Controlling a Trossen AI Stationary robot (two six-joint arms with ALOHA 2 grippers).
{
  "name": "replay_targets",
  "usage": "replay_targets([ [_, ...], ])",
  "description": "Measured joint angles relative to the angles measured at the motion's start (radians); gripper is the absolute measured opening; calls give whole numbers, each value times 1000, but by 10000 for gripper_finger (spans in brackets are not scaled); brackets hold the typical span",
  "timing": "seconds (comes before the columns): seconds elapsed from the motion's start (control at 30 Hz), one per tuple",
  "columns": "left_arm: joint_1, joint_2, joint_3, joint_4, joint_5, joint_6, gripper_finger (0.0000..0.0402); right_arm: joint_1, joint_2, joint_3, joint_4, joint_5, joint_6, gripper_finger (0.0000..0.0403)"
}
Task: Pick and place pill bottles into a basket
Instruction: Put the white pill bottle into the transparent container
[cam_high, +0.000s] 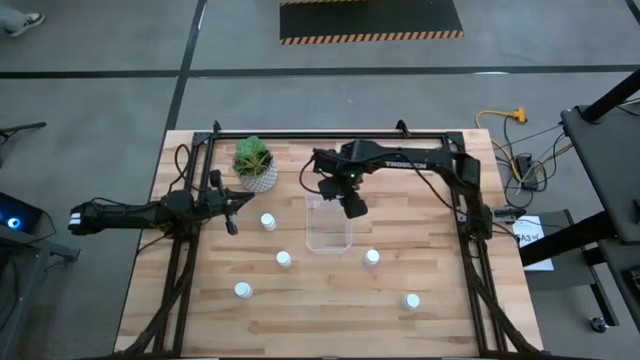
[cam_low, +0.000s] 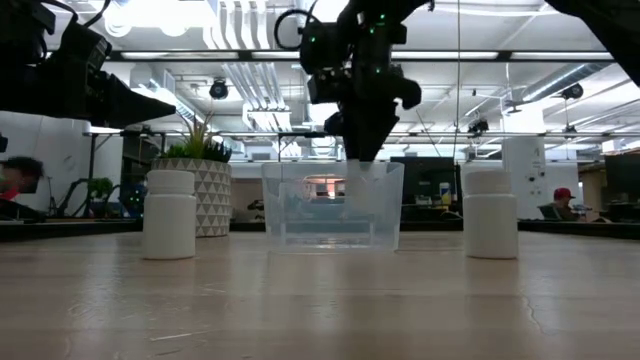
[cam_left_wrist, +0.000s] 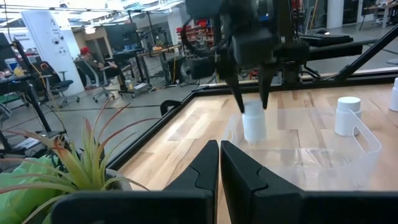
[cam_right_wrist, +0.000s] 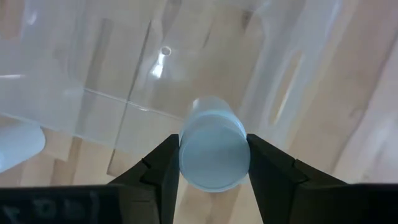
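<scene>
right gripper (cam_right_wrist: 213, 163) clamping pill bottle (cam_right_wrist: 213, 149), above basket (cam_high: 328, 235)

The right claw (cam_right_wrist: 213, 163) grips a white pill bottle (cam_right_wrist: 214, 148) between both fingers at lower centre, above the clear basket (cam_right_wrist: 124, 74) on the wooden surface (cam_right_wrist: 367, 143).

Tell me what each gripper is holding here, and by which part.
The right gripper holds a pill bottle by its sides at the cap end, above the basket. The left gripper is shut and holds nothing.
</scene>
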Motion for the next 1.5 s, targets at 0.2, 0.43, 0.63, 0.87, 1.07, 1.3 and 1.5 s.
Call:
replay_targets([
  [0.2,0,0,0,0,0,0,0,0,46,0,35,-1,-1,143],
  [0.43,0,0,0,0,0,0,0,1,47,-10,64,-3,-13,143],
  [0.63,0,0,0,0,0,0,0,2,45,-19,59,-3,-10,144],
  [0.87,0,0,0,0,0,0,0,2,47,-32,55,0,-3,151],
  [1.07,0,0,0,0,0,0,0,2,47,-35,42,2,-5,184],
  [1.3,0,0,0,0,0,0,0,2,47,-36,29,10,-6,196],
  [1.5,0,0,0,0,0,0,0,2,47,-35,24,11,-6,195],
])
